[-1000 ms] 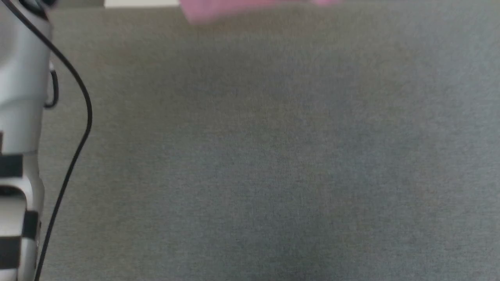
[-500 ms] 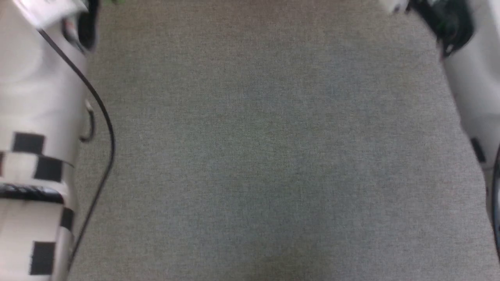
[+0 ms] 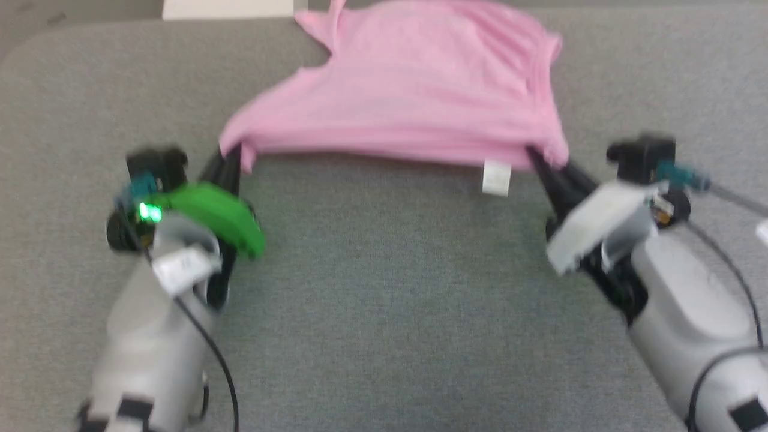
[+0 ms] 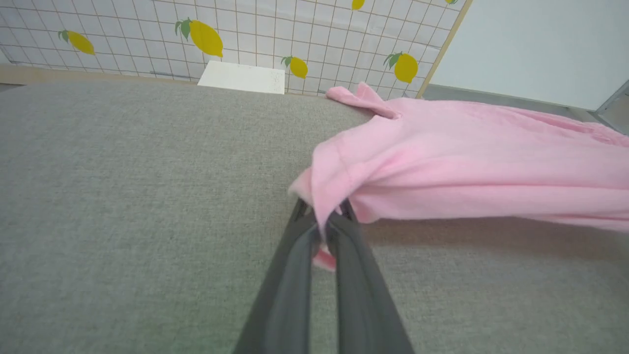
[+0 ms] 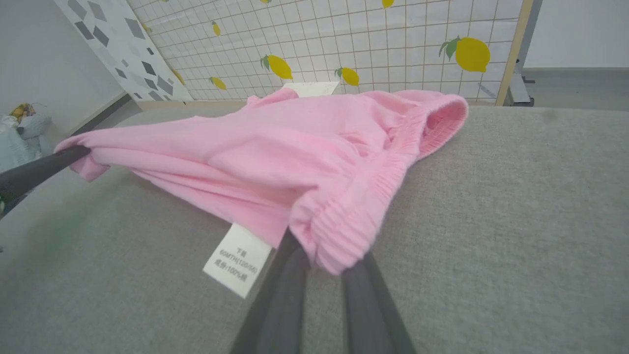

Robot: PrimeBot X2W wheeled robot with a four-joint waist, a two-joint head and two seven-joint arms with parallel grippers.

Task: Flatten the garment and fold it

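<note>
Between nine and ten o'clock in the head view, the robot's left gripper (image 3: 231, 161), its wrist capped by a bright green plastic cover (image 3: 219, 221), has its two long dark fingers pressed together on the near left corner of the small light-pink garment of thin soft cloth (image 3: 408, 90). The left wrist view shows a fold of pink cloth pinched between the tips, with a scrap poking out below them. From there the garment spreads toward twelve o'clock. Its far part reaches over the far edge of the grey woven fabric surface (image 3: 390, 288), and its near edge is stretched between the two grippers, raised above a shadow. A white rectangular block stands beyond the surface at eleven o'clock, just beside the garment's far left tip. A small white sewn-in label (image 3: 496, 177) hangs from the near edge, just at the nine o'clock side of the right gripper (image 3: 537, 159). That gripper, between two and three o'clock, is clamped on the bunched, gathered elastic edge at the garment's near right corner. In both wrist views a white tiled panel printed with yellow lemons (image 4: 147, 29) stands beyond the surface at twelve o'clock.
</note>
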